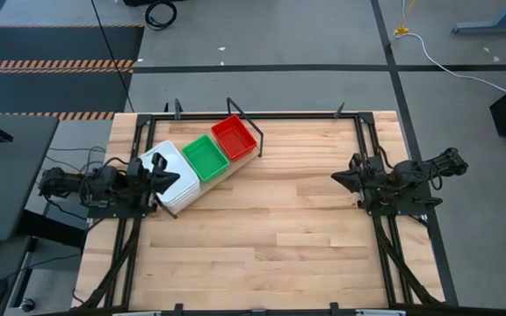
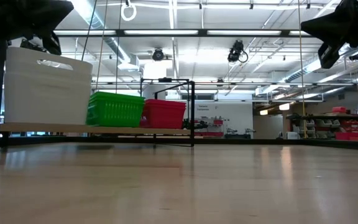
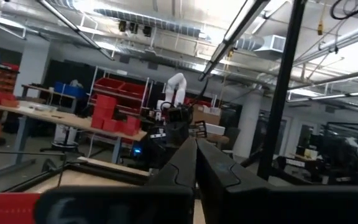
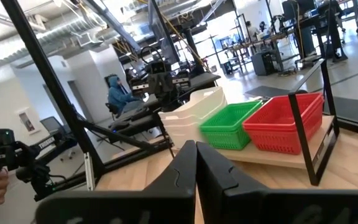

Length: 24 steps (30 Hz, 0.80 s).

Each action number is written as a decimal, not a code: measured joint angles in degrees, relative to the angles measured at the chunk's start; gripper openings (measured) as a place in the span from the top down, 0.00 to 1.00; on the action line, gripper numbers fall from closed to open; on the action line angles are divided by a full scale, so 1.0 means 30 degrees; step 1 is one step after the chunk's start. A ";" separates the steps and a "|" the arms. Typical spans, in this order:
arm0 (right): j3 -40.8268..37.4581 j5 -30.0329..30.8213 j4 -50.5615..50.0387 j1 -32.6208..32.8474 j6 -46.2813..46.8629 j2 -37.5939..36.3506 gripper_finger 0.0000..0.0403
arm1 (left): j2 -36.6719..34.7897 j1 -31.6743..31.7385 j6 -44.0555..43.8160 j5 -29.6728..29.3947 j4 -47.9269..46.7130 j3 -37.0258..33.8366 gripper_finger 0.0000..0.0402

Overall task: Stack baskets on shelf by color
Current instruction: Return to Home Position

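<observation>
High view
- Shelf: lies slantwise on the table in the upper left of the frame.
- Baskets: white baskets at the lower-left end, green baskets in the middle, red baskets at the upper-right end, side by side and touching.
- Left gripper: at the left edge of the table, its tip over the near edge of the white baskets.
- Right gripper: at the right side of the table, well apart from the shelf.

Low view
- Shelf plank: left half of the frame, carrying white, green and red from left to right.
- Arms: dark shapes at the top corners.

Left wrist view
- Left gripper: fingers pressed together, nothing between them; part of the table and the room show beyond.

Right wrist view
- Right gripper: fingers closed on each other, holding nothing.
- Baskets: white, green, red in a row on the shelf, centre right.
- Person: seated behind the table, upper left.
</observation>
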 joint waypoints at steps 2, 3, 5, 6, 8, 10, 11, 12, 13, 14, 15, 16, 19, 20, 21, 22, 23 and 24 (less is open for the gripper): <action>0.0000 -0.0004 0.0018 0.0000 -0.0004 0.0000 0.98 | 0.0000 0.0000 0.0032 -0.0268 -0.0007 0.0000 0.95; 0.0000 -0.0009 0.0039 0.0000 -0.0007 0.0000 0.98 | 0.0000 0.0000 0.0037 -0.0427 -0.0007 -0.0001 0.94; 0.0000 -0.0009 0.0014 0.0000 -0.0007 0.0000 0.98 | 0.0000 0.0000 0.0052 -0.0565 -0.0015 -0.0007 0.92; 0.0000 -0.0007 -0.0053 0.0000 -0.0007 0.0020 0.98 | 0.0000 0.0000 0.0058 -0.0585 -0.0040 -0.0007 0.91; 0.0000 0.0184 -0.0316 0.0000 -0.0113 0.0176 0.98 | 0.0006 0.0000 0.0058 -0.0585 -0.0115 -0.0007 0.91; 0.0000 0.0611 -0.0805 0.0000 -0.0675 0.0416 0.98 | 0.0003 0.0000 0.0058 -0.0592 -0.0109 -0.0007 0.91; 0.0000 0.0699 -0.1048 0.0000 -0.0933 0.0563 0.98 | 0.0007 0.0000 0.0058 -0.0600 -0.0109 -0.0007 0.91; 0.0000 0.0700 -0.1379 0.0000 -0.1096 0.0715 0.98 | 0.0007 0.0000 0.0044 -0.0600 -0.0108 -0.0011 0.91; 0.0000 0.0615 -0.1805 0.0000 -0.1196 0.0875 0.98 | 0.0007 0.0000 -0.0005 -0.0600 -0.0109 -0.0015 0.92; 0.0000 0.0488 -0.2198 0.0000 -0.1253 0.1011 0.98 | 0.0007 0.0000 -0.0090 -0.0607 -0.0109 -0.0015 0.92; 0.0000 0.0346 -0.2401 0.0000 -0.1279 0.1124 0.98 | 0.0007 0.0000 -0.0131 -0.0614 -0.0109 -0.0015 0.93; 0.0000 0.0116 -0.2451 0.0000 -0.1306 0.1179 0.98 | 0.0007 0.0000 -0.0128 -0.0614 -0.0109 -0.0015 0.93; 0.0000 -0.0901 -0.2096 0.0000 -0.2131 0.1238 0.98 | 0.0007 0.0000 -0.0131 -0.0608 -0.0109 -0.0015 0.94; 0.0000 -0.1090 -0.1821 0.0000 -0.2487 0.1231 0.98 | 0.0007 0.0000 -0.0127 -0.0614 -0.0109 -0.0015 0.94; 0.0000 -0.1139 -0.1617 0.0000 -0.2702 0.1231 0.98 | 0.0007 0.0000 -0.0124 -0.0614 -0.0109 -0.0015 0.94; 0.0000 -0.1068 -0.1553 0.0000 -0.2863 0.1231 0.98 | 0.0007 0.0000 -0.0125 -0.0611 -0.0109 -0.0015 0.93; 0.0000 -0.1010 -0.1537 0.0000 -0.2913 0.1231 0.98 | 0.0007 0.0000 -0.0131 -0.0609 -0.0109 -0.0015 0.93; 0.0000 -0.1002 -0.1497 0.0000 -0.2919 0.1231 0.98 | 0.0007 0.0000 -0.0131 -0.0614 -0.0109 -0.0015 0.92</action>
